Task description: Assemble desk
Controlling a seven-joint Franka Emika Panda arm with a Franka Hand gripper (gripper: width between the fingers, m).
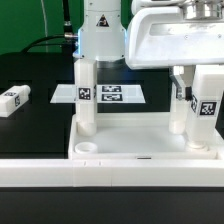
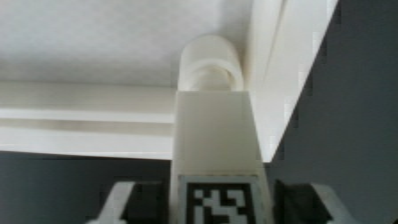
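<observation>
Far on the exterior view's left, flat on the black tabletop (image 1: 40, 125), a loose leg (image 1: 12, 98). Further right, upright in the rear left corner of the rimmed desk panel (image 1: 140, 135), a standing leg (image 1: 86, 95), with the marker board (image 1: 112, 93) behind. On the right, clenched in the tool (image 2: 217, 205), a held leg (image 2: 217, 130), upright, rounded end at the panel's corner.

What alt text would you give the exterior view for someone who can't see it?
A white robot arm holds a tagged leg upright on the tabletop's corner at the exterior view's right. Another leg stands at its left end; a third leg lies on the black table, near the marker board.
</observation>
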